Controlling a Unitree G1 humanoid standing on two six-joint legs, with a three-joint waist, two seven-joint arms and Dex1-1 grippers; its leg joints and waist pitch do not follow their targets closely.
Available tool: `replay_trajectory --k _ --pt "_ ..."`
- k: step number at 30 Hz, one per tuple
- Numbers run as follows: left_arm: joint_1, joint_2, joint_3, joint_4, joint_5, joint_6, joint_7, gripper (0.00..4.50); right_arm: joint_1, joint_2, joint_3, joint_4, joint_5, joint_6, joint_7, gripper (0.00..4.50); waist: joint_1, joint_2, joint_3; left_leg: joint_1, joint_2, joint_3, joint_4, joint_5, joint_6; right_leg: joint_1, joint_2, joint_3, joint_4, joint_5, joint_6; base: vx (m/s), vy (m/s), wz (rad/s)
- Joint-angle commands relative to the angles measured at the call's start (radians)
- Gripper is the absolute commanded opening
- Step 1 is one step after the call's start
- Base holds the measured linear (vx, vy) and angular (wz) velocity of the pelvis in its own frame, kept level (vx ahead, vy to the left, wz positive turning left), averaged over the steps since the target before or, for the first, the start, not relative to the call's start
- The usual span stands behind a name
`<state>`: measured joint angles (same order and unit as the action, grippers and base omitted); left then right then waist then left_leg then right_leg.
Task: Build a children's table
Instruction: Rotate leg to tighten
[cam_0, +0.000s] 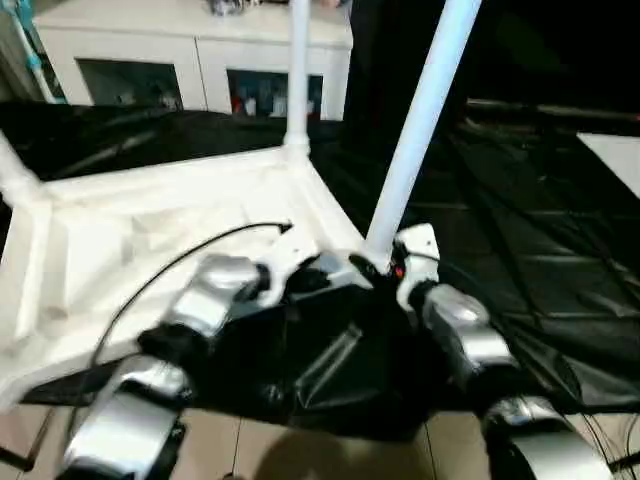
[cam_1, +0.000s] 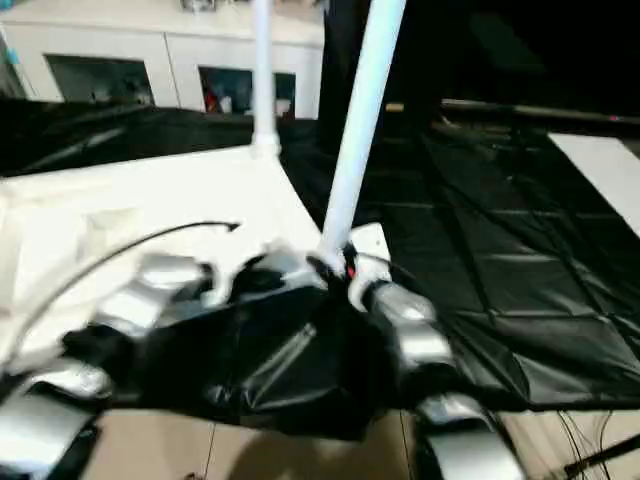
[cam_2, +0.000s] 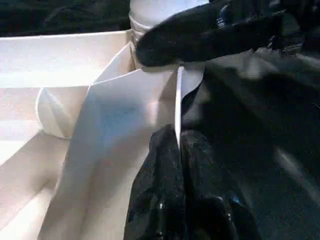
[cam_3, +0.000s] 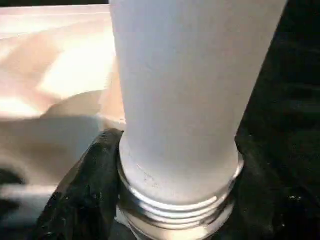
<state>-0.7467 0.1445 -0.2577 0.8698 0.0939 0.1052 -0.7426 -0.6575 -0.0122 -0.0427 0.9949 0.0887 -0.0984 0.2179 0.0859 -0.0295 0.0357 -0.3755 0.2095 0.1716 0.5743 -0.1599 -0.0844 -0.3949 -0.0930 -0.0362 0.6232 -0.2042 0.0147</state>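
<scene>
Two legs already stand in the upturned children's table (cam_0: 150, 240) filling the frame's left: one at far left, one (cam_0: 298, 70) upper centre. Left claw (cam_2: 177, 145) pinches the top's thin edge shut. Right claw (cam_0: 385, 262) clasps a third, leaning leg (cam_0: 420, 120), seemingly unseated; more remains.

A white cabinet (cam_0: 200, 45) with glass doors occupies the upper left of the frame; small coloured items (not identifiable) sit behind the glass. Black sheeting (cam_0: 540, 270) covers the work table across the centre and right, creased into panels. A pale floor (cam_0: 330, 455) shows along the bottom edge. A white slab (cam_0: 615, 160) lies at the right edge.
</scene>
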Motion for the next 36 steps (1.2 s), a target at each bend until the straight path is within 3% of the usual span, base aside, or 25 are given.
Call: replay_trajectory --k 1,6,10,13,18,20,23,26,27,28,29,34,36 --pt "0.006 -0.046 0.0 0.068 0.015 0.018 0.109 0.0 -0.006 0.058 -0.008 0.057 0.017 0.015 -0.06 2.72 -0.004 0.003 -0.046 0.021 0.01 -0.001 -0.08 -0.381 -0.049 0.021 -0.04 0.025 -0.1 -0.358 -0.154 0.0 0.0 0.0" --pt "-0.002 -0.06 -0.024 0.083 0.037 0.005 0.103 0.0 -0.024 0.074 0.035 0.076 -0.032 0.002 -0.057 2.72 0.0 0.001 -0.046 0.019 0.011 0.0 -0.083 -0.378 -0.019 0.023 -0.038 0.023 -0.104 -0.323 -0.144 0.0 0.0 0.0" --pt "-0.005 -0.046 -0.032 0.098 0.056 -0.016 0.086 0.0 -0.03 0.077 0.01 0.082 -0.01 -0.008 -0.003 2.72 0.0 -0.002 -0.043 0.023 0.011 -0.001 -0.087 -0.404 -0.015 0.023 -0.041 0.024 -0.111 -0.372 -0.134 0.0 0.0 0.0" --pt "-0.003 -0.033 -0.032 0.097 0.062 -0.026 0.069 0.0 -0.03 0.063 -0.006 0.08 -0.001 -0.027 0.005 3.42 0.0 -0.002 -0.044 0.021 0.013 -0.001 -0.088 -0.39 -0.013 0.022 -0.043 0.024 -0.113 -0.373 -0.133 0.0 0.0 0.0" --pt "0.003 -0.011 -0.03 0.086 0.056 -0.043 0.025 0.0 -0.022 0.021 0.009 0.054 -0.025 -0.053 0.032 3.69 0.0 -0.005 -0.043 0.017 0.012 0.0 -0.089 -0.372 -0.006 0.024 -0.044 0.024 -0.114 -0.384 -0.13 0.0 0.0 0.0" --pt "0.023 0.017 -0.043 0.06 0.053 -0.058 -0.044 0.0 0.002 -0.035 0.054 0.007 -0.063 -0.086 0.108 3.89 0.003 -0.006 -0.044 0.017 0.014 0.001 -0.089 -0.352 -0.003 0.025 -0.045 0.024 -0.114 -0.372 -0.133 0.0 0.0 0.0" --pt "0.055 0.065 -0.07 0.009 0.042 -0.058 -0.177 0.0 0.062 -0.117 0.105 -0.102 -0.054 -0.081 0.336 4.07 0.008 -0.009 -0.046 0.008 0.015 0.001 -0.087 -0.31 0.019 0.035 -0.043 0.023 -0.107 -0.301 -0.139 0.0 0.0 0.0" --pt "0.072 0.105 -0.088 -0.022 0.035 -0.045 -0.267 0.0 0.118 -0.195 0.135 -0.212 -0.013 -0.058 0.542 4.07 0.008 -0.009 -0.05 0.008 0.016 0.005 -0.079 -0.247 0.051 0.042 -0.036 0.023 -0.093 -0.156 -0.179 0.034 0.003 0.0" --pt "0.079 0.128 -0.1 -0.04 0.032 -0.036 -0.322 0.0 0.145 -0.24 0.15 -0.271 0.007 -0.046 0.644 4.07 0.009 0.0 -0.053 0.01 0.016 0.005 -0.076 -0.218 0.06 0.044 -0.035 0.022 -0.086 -0.086 -0.204 0.057 0.012 0.0" --pt "0.082 0.136 -0.104 -0.046 0.031 -0.031 -0.342 0.0 0.154 -0.256 0.154 -0.29 0.014 -0.042 0.678 4.07 0.008 -0.004 -0.054 0.008 0.016 0.005 -0.073 -0.199 0.069 0.048 -0.033 0.022 -0.081 -0.046 -0.213 0.056 0.016 -0.02" --pt "0.085 0.146 -0.108 -0.054 0.029 -0.026 -0.364 0.0 0.161 -0.273 0.16 -0.305 0.022 -0.039 0.706 4.07 0.007 0.002 -0.055 0.008 0.014 0.007 -0.068 -0.167 0.087 0.048 -0.032 0.02 -0.071 0.035 -0.244 0.056 0.016 -0.02" --pt "0.108 0.205 -0.134 -0.128 0.018 0.002 -0.497 0.0 0.19 -0.346 0.179 -0.391 0.053 -0.01 0.835 4.07 0.008 0.003 -0.055 0.013 0.017 0.009 -0.066 -0.183 0.089 0.05 -0.032 0.019 -0.07 0.041 -0.271 0.0 0.0 0.0" --pt "0.125 0.254 -0.158 -0.192 0.006 0.034 -0.6 0.0 0.21 -0.384 0.195 -0.449 0.068 0.02 0.924 4.07 0.011 0.004 -0.05 0.013 0.02 0.01 -0.07 -0.215 0.083 0.05 -0.031 0.019 -0.073 -0.011 -0.268 0.0 0.0 0.0"
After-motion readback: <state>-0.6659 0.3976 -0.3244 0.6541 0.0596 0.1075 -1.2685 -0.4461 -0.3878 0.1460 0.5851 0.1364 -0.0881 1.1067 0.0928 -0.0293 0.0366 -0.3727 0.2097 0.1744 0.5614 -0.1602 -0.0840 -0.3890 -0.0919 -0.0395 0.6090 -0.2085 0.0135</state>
